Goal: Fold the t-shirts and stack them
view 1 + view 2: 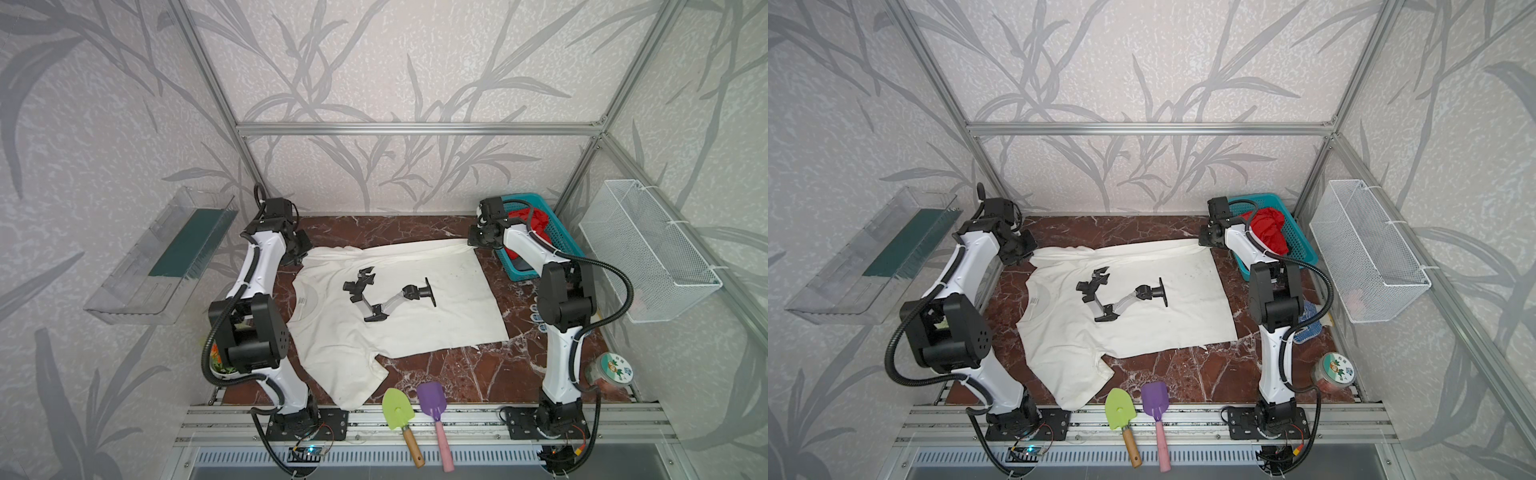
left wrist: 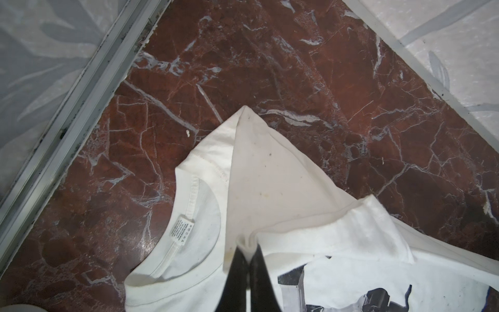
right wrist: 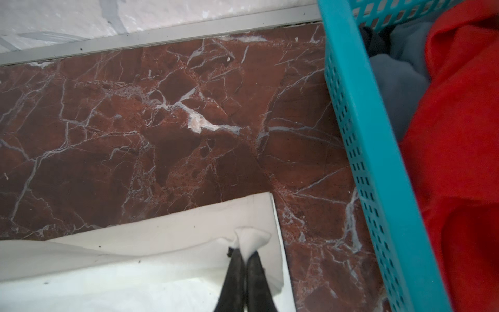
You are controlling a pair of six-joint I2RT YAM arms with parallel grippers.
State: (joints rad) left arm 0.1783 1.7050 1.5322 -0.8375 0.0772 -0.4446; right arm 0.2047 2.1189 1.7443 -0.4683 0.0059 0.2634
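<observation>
Top views, cream-white t-shirt (image 1: 399,307): spread print-up on the marble table (image 1: 457,374) at frame centre in both top views, with the collar toward the left, the hem toward the right and one sleeve reaching the lower centre.
Top views, left gripper (image 1: 300,249): sits at the shirt's upper-left corner by the far shoulder; its wrist hides the jaws here.
Top views, right gripper (image 1: 477,240): sits at the shirt's upper-right corner on the hem side; the jaws are hidden here too.
Top views, red t-shirt (image 1: 536,222): bunched in the teal basket (image 1: 517,272) at the table's upper right, partly behind the right arm.
Top views, other things: a green trowel (image 1: 397,409) and a purple shovel (image 1: 432,399) lie side by side at lower centre, just beside the sleeve tip. In a top view a blue-and-white glove (image 1: 1308,324) lies to the right of the right arm.
Left wrist, left gripper (image 2: 249,244): the jaws are closed, pinching a fold of the cream-white t-shirt beside the collar, and the neck label is showing.
Right wrist, right gripper (image 3: 244,251): the jaws are closed, pinching the shirt's hem corner, and the cloth puckers up at the tips.
Right wrist, basket contents: the red t-shirt lies against a dark grey t-shirt (image 3: 399,81) inside the teal basket, near the pinched corner.
</observation>
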